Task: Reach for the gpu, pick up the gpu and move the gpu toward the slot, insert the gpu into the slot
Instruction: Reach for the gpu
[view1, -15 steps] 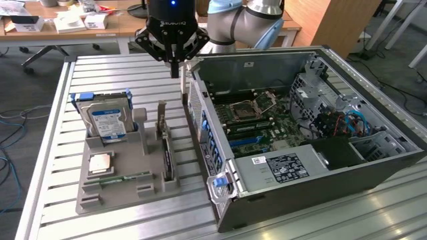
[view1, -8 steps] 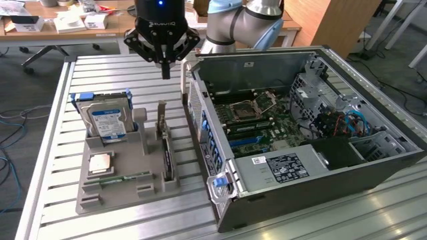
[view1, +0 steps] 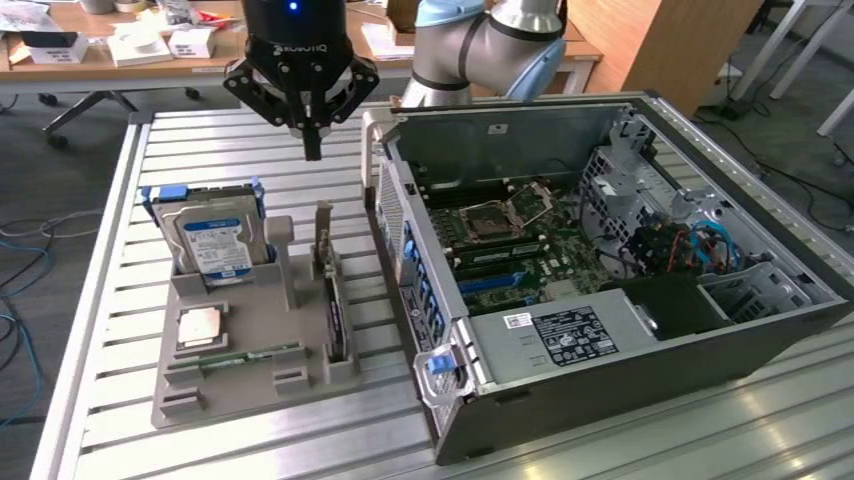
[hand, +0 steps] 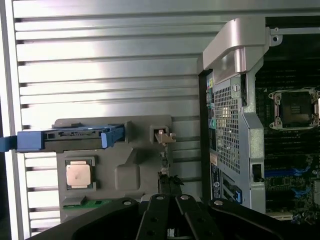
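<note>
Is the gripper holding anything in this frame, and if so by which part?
Nothing is held. The gripper hangs shut and empty above the table, while the gpu stands on edge in the grey holder.

A hard drive (view1: 214, 245) stands upright in a grey holder (view1: 234, 388) beside the open computer case (view1: 534, 135).

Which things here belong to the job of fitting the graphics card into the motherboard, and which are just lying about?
Job:
gpu, upright in the grey holder
card slot on the motherboard
tool, shut and empty

Lying about:
hard drive
CPU chip
memory stick
power supply
</note>
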